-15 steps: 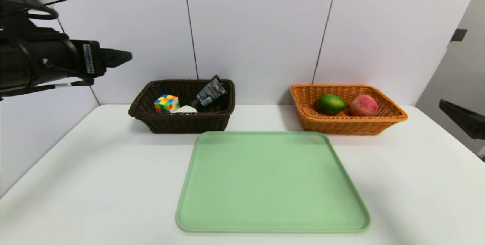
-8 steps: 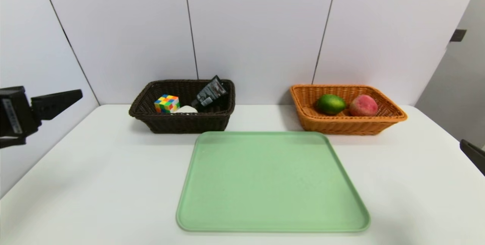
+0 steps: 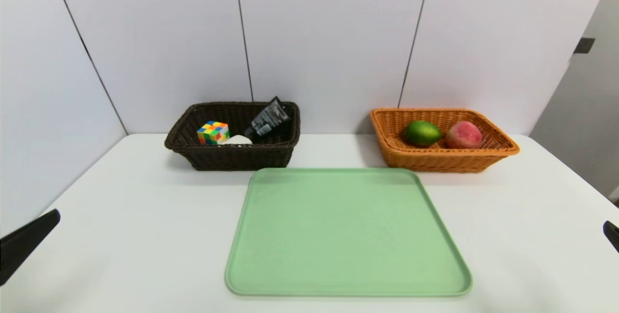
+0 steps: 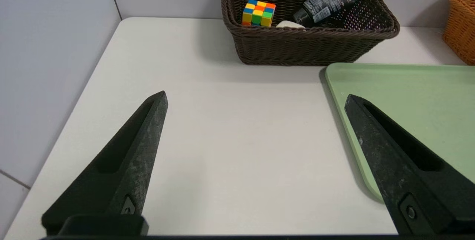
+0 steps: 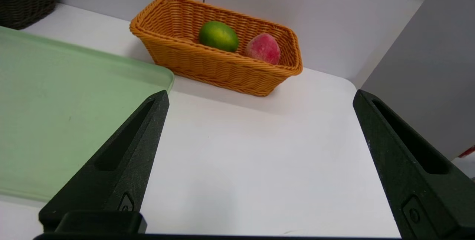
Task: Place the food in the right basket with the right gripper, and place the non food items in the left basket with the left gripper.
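The dark brown left basket at the back holds a colour cube, a black tube and a small white item. Inside the orange right basket lie a green lime and a pink peach. My left gripper hovers over the table's near left part, open, nothing between its fingers; only one fingertip shows in the head view. My right gripper is open over the near right part, holding nothing, with one fingertip at the head view's edge.
A green tray lies flat in the middle of the white table, in front of both baskets. White wall panels close off the back and left side. The table's right edge drops off beside the right gripper.
The left arm has moved toward the near left corner, sinking only a little. The right gripper has sunk along the right edge. Both stayed open.
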Robot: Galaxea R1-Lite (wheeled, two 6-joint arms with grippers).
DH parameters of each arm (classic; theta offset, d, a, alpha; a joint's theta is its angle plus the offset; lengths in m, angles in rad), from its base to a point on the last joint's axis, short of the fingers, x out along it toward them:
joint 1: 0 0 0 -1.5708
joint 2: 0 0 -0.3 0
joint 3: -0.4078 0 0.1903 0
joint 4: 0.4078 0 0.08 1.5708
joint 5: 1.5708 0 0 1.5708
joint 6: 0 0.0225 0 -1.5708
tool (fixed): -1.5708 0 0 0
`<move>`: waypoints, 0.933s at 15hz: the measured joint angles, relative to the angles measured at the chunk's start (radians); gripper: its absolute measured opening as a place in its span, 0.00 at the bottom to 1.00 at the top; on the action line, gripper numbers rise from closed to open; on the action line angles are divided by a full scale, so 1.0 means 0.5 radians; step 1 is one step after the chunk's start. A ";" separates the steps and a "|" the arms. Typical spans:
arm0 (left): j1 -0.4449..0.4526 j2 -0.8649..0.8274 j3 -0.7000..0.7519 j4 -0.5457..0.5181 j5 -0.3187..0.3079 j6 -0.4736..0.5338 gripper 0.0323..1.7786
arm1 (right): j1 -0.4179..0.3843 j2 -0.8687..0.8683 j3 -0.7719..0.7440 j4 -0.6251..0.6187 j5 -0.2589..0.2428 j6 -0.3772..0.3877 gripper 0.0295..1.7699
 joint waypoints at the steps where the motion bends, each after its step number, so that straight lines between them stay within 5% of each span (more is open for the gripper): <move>1: 0.013 -0.093 0.076 0.012 -0.024 -0.024 0.95 | -0.003 -0.051 0.031 0.021 0.011 0.002 0.97; 9: 0.031 -0.563 0.317 0.118 -0.091 -0.185 0.95 | 0.020 -0.514 -0.003 0.596 0.091 0.008 0.97; 14: 0.031 -0.777 0.378 0.086 -0.140 -0.227 0.95 | 0.021 -0.681 -0.019 0.538 0.167 0.028 0.97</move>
